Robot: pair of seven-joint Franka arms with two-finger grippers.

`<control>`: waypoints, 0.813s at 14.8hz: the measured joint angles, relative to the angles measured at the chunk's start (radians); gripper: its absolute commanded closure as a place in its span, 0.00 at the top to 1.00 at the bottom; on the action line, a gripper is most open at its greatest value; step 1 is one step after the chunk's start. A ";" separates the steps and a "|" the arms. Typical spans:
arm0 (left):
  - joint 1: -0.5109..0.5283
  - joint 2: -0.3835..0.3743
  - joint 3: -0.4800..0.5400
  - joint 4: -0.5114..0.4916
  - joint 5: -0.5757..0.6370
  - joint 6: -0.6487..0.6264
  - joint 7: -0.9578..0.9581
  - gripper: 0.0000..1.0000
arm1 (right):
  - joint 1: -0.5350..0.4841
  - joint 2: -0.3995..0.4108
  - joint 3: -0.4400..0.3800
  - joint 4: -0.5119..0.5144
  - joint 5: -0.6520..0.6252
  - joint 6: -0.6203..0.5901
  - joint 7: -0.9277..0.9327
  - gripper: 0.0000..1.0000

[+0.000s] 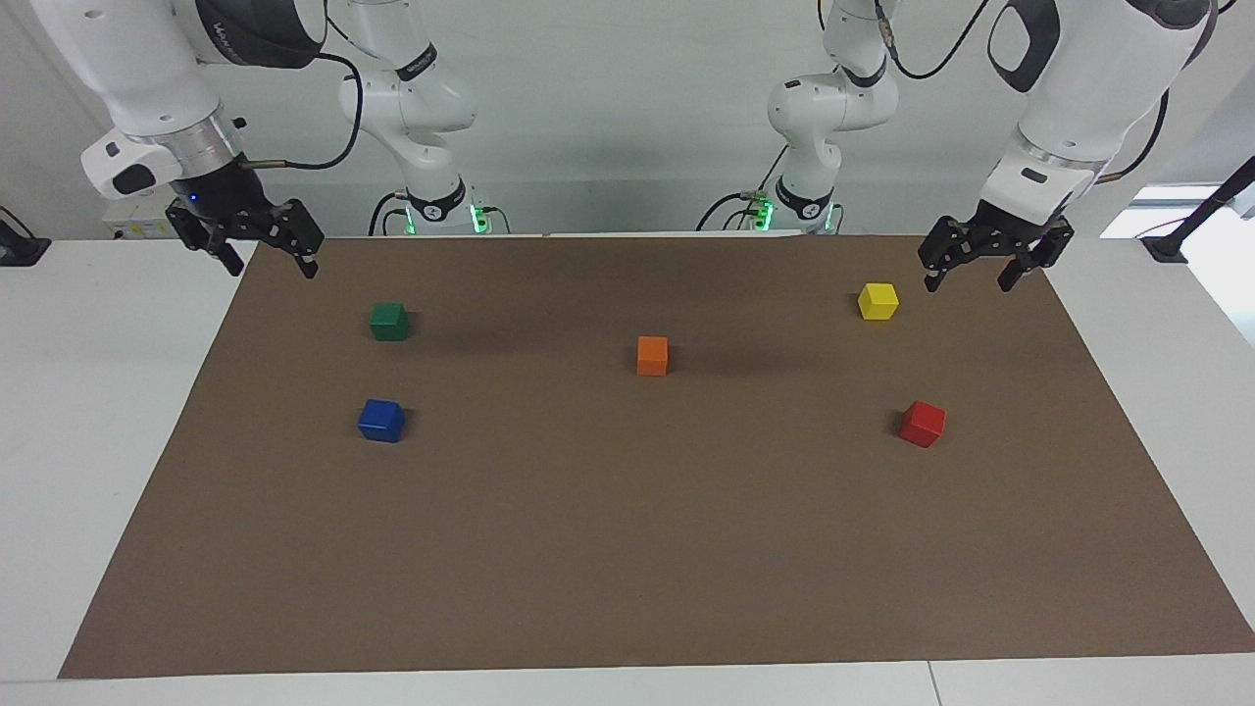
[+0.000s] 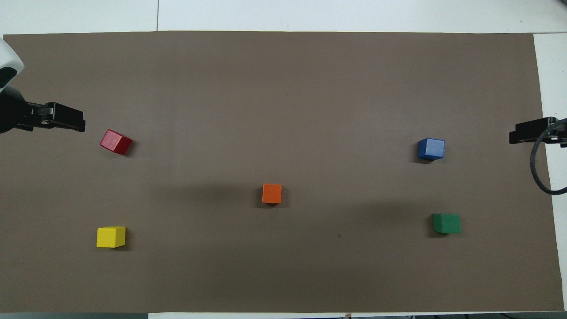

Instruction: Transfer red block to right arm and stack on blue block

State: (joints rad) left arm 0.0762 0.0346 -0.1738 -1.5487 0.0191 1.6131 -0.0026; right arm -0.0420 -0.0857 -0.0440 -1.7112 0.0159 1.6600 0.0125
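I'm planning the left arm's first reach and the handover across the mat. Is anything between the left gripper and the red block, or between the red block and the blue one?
Nothing visible blocks the left gripper from the red block; the yellow block sits aside, nearer the robots. Toward the blue block, the orange block lies just off the line.

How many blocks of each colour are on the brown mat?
Red block: 1
Blue block: 1
Green block: 1
Orange block: 1
Yellow block: 1
Total: 5 blocks, all lying apart on the mat, none stacked.
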 measured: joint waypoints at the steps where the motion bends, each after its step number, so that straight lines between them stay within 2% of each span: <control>1: 0.000 0.000 0.000 0.000 0.000 0.000 0.000 1.00 | 0.000 0.000 0.000 0.000 0.000 0.000 0.000 1.00; 10: -0.001 0.000 -0.001 -0.006 0.000 0.002 -0.001 1.00 | 0.000 0.000 0.003 -0.001 0.000 -0.005 0.000 1.00; 12: 0.001 -0.001 0.000 -0.024 0.000 0.055 -0.001 1.00 | 0.002 0.000 0.005 -0.001 0.000 -0.006 0.000 1.00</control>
State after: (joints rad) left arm 0.0769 0.0340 -0.1736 -1.5724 0.0193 1.6679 -0.0034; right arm -0.0395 -0.0857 -0.0393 -1.7120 0.0162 1.6539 0.0124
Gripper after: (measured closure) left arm 0.000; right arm 0.000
